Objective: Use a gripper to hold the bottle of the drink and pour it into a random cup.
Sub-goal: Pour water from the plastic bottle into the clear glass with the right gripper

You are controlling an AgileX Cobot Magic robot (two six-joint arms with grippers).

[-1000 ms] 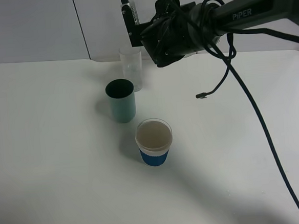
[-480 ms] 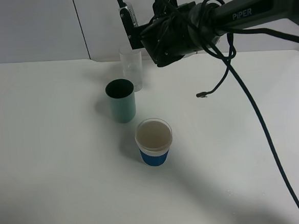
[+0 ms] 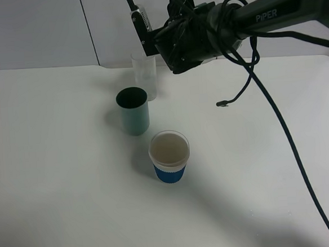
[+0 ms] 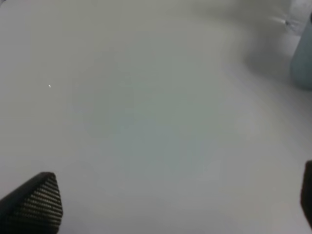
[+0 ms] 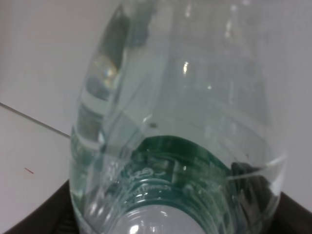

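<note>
The bottle of the drink (image 3: 141, 20) hangs in the air at the back of the table, leaning with its top to the left. My right gripper (image 3: 150, 38) is shut on its lower part. Directly below it stands the cup (image 3: 144, 74), a tall clear glass. In the right wrist view the bottle (image 5: 180, 122) fills the picture, clear with a green label, and dark jaw edges show at the bottom corners. My left gripper (image 4: 170, 204) is open over bare table, with only its fingertips (image 4: 36, 204) showing. It is out of the exterior view.
A teal cup (image 3: 133, 110) stands just in front of the glass and also shows in the left wrist view (image 4: 303, 58). A white paper cup with a blue sleeve (image 3: 169, 156) stands nearer the front. A loose cable end (image 3: 222, 104) dangles from the right arm.
The right gripper has kept its height, and the bottle's top has swung slightly to the left. The cups have not moved.
</note>
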